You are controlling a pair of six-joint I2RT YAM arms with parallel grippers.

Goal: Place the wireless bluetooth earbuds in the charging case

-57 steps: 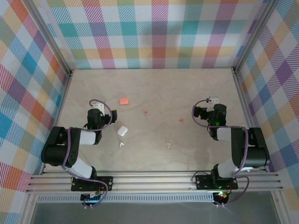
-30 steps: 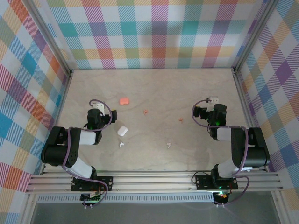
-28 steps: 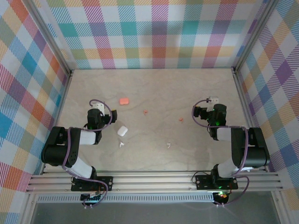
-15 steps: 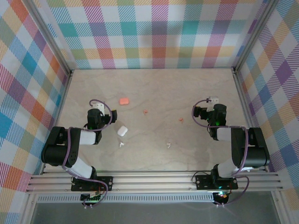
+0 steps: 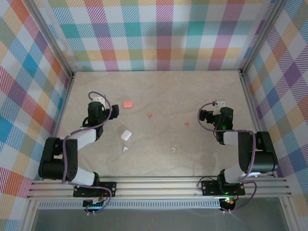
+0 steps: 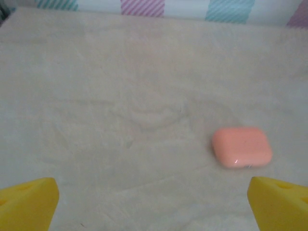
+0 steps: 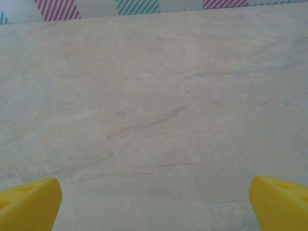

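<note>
**Buds loose on tabletop, both end effectors empty**

All 4 buds are out of the cases. Left pink bud (image 5: 149, 115) and right pink bud (image 5: 186, 123) lie mid-tabletop (image 5: 192, 91). Left white bud (image 5: 125, 149) and right white bud (image 5: 173, 150) lie nearer the arm bases. White case (image 5: 126, 134) sits just beyond the left white bud. Pink case (image 6: 242, 147) is further back, near the left end effector (image 6: 154, 204).

Left end effector is spread wide, nothing btwn the fingers. Right end effector (image 7: 154, 204) is the same, spread and empty over bare tabletop.

My read of the step: left is lining up on the pink case. The case sits right of centre btwn the tips, so I'd shift right to centre it before dropping. The lid looks shut, so it prob needs opening before any bud goes in.

Views: top cam gives the layout of buds and cases vs both arms. Left wrist cam gives the pink case close up, smooth and glossy w/ no gap at the lid, a detail too small from above.
</note>
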